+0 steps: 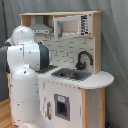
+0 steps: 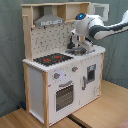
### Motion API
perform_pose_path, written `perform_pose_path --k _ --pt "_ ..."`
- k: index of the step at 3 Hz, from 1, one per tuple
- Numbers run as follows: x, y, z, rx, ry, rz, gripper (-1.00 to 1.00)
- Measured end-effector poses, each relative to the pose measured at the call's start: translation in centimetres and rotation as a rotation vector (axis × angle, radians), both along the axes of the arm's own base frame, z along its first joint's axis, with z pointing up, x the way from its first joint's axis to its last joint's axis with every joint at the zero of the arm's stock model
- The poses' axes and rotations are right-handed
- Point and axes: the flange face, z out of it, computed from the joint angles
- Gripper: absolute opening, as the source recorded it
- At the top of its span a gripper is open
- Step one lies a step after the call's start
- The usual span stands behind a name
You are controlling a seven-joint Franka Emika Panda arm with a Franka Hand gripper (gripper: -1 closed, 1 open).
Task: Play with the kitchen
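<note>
- The hand (image 2: 76, 46) hangs just above the sink (image 1: 73, 74) of the kitchen (image 2: 60, 80); whether it is wide or narrow cannot be told, as the wrist hides it.
- The black faucet (image 1: 84, 59) stands at the back of the sink.
- The black-red hob (image 2: 52, 59) lies beside the sink, under the grey hood (image 2: 49, 21).
- The oven door (image 2: 64, 95) sits below the hob.
- The kitchen stands on a wooden tabletop (image 2: 107, 107), before a grey curtain (image 2: 10, 50).
</note>
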Motion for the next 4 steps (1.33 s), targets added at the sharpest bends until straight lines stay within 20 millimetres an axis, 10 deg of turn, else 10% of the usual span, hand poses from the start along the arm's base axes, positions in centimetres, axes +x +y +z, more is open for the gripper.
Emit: perform_pose_path --k 4 --pt "-8.2 2.7 5.3 -0.245 0.032 -0.051 1.0"
